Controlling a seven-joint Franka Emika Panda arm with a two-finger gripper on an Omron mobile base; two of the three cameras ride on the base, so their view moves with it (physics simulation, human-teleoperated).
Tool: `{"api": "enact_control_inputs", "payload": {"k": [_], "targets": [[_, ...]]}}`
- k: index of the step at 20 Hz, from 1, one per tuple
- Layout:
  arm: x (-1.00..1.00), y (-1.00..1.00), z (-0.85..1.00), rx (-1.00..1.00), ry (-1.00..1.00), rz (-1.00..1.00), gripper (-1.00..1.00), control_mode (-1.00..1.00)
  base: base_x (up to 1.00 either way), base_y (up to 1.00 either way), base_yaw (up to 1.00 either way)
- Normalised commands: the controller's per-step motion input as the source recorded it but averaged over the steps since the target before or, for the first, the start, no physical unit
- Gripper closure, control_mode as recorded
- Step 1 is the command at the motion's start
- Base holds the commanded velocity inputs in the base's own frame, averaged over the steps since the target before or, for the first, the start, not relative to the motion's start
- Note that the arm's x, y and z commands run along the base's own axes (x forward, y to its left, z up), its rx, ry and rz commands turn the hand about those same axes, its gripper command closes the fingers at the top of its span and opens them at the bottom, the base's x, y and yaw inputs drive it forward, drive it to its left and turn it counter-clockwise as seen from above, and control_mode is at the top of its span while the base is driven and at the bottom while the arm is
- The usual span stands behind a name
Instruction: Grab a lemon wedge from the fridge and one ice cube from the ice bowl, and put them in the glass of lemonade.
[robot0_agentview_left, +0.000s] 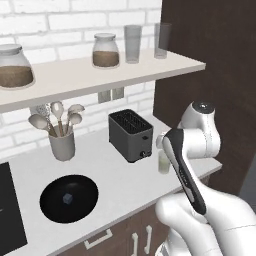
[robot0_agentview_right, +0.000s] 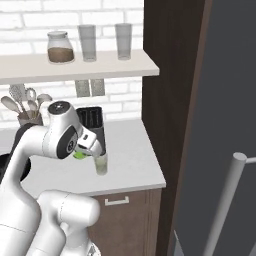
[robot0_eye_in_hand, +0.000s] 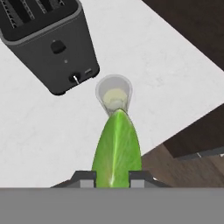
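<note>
With both dark fingertips pressed against its sides, the gripper (robot0_eye_in_hand: 112, 178) is clamped on the lemon wedge (robot0_eye_in_hand: 117, 151), pointed end away from the hand and aimed at the mouth of the glass of lemonade (robot0_eye_in_hand: 113, 96) directly below. In the right base view the gripper (robot0_agentview_right: 95, 148) hangs just above the glass of lemonade (robot0_agentview_right: 101, 164), with a sliver of green lemon wedge (robot0_agentview_right: 79, 154) showing at the hand; whether the wedge tip touches the rim I cannot tell. The glass stands on the white counter (robot0_agentview_left: 115, 172) near its right front corner, just right of and nearer than the dark grey toaster (robot0_agentview_left: 130, 135), apart from it. Further left on the counter sits the ice bowl (robot0_agentview_left: 69, 198), close to the front edge, with one ice cube (robot0_agentview_left: 66, 200) lying near its middle. Behind the bowl, against the brick wall, is a utensil holder (robot0_agentview_left: 62, 144) with spoons. Shelf (robot0_agentview_left: 95, 74) above carries two jars and two tall clear glasses (robot0_agentview_left: 133, 44). In the right base view the fridge (robot0_agentview_right: 220, 125) fills the right side, one slim handle (robot0_agentview_right: 222, 205) close to the camera.
</note>
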Motion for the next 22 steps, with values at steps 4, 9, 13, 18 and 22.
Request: {"api": "enact_control_inputs", "payload": {"k": [4, 9, 13, 18, 22], "targets": [[0.32, -0.04, 0.0, 0.0, 0.0, 0.0, 1.0, -1.0, 0.0, 0.0, 0.0], [0.24, 0.0, 0.0, 0.0, 0.0, 0.0, 1.0, -1.0, 0.0, 0.0, 0.0], [0.16, 0.0, 0.0, 0.0, 0.0, 0.0, 1.0, -1.0, 0.0, 0.0, 0.0], [0.27, 0.0, 0.0, 0.0, 0.0, 0.0, 1.0, -1.0, 0.0, 0.0, 0.0], [0.58, 0.0, 0.0, 0.0, 0.0, 0.0, 1.0, -1.0, 0.0, 0.0, 0.0]]}}
